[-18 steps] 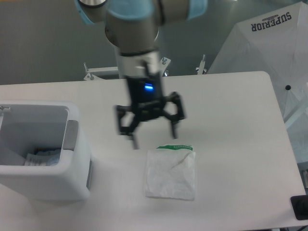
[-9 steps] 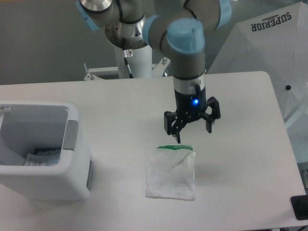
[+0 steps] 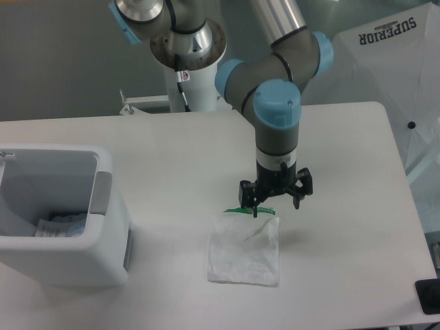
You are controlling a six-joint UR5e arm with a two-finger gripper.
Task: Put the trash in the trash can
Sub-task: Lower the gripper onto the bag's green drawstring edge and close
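The flat white square sheet (image 3: 243, 249) lies on the table, its green strip (image 3: 249, 210) on the far edge. My gripper (image 3: 276, 203) is open and empty, pointing down, its fingertips well above the sheet's far right corner by the green strip. The white trash can (image 3: 58, 214) with a grey side panel (image 3: 102, 192) stands at the left. The crushed bottle with a bluish label (image 3: 63, 225) lies inside it at the bottom.
A white umbrella-like cover (image 3: 385, 75) marked SUPERIOR stands at the right, past the table edge. A dark object (image 3: 430, 295) sits at the table's lower right corner. The arm's base column (image 3: 196, 82) rises behind the table's far edge.
My gripper has moved right from the table's middle, then down and a little toward the front, ending over the sheet's green edge. The sheet and bin have not moved.
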